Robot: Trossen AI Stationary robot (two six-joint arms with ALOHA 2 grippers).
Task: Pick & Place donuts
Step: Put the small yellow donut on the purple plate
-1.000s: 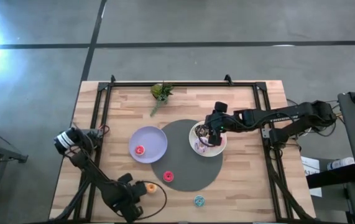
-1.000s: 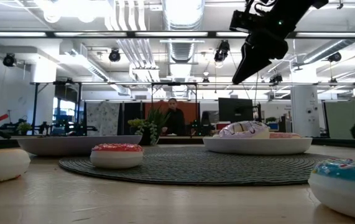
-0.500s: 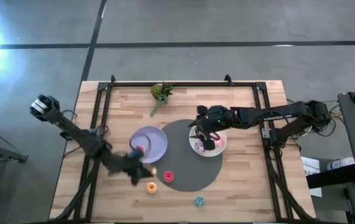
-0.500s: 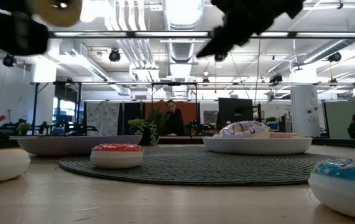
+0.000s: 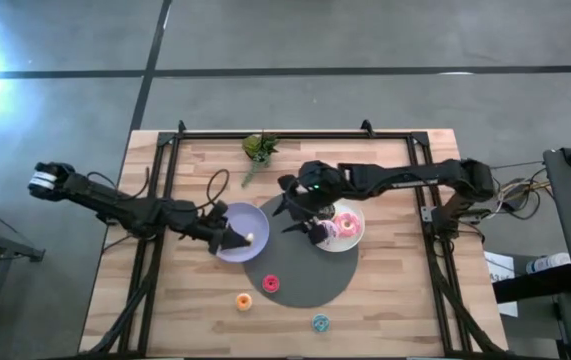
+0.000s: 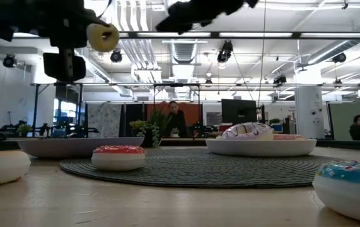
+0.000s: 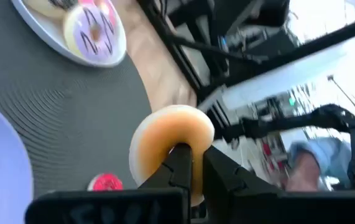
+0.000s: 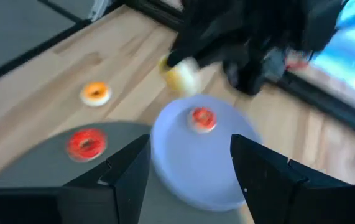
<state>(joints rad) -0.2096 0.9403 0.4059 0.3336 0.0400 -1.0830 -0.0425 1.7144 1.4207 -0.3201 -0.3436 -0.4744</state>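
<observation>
Since the earlier frame, the left end effector [image 5: 237,240] has travelled from the counter's [image 5: 395,300] front edge to a position above the lavender plate [image 5: 227,218], fingers clamped on a pale yellow donut [image 7: 170,144]. The right end effector [image 5: 303,220] has shifted to the white plate's [image 5: 353,243] left edge, fingers [image 8: 270,171] spread apart and holding nothing. A red donut [image 8: 202,118] lies on the lavender plate, a second red donut [image 5: 271,284] rests on the grey mat [image 5: 305,285], and orange [image 5: 244,301] and teal [image 5: 320,322] donuts sit on the counter near its front.

Both arms are black and slender, built from jointed tubular links. The left arm [image 5: 115,203] has a pale grey cap at its elbow, and a thin black cable loops beside it. The right arm [image 5: 405,182] carries small white lettering along one link.
</observation>
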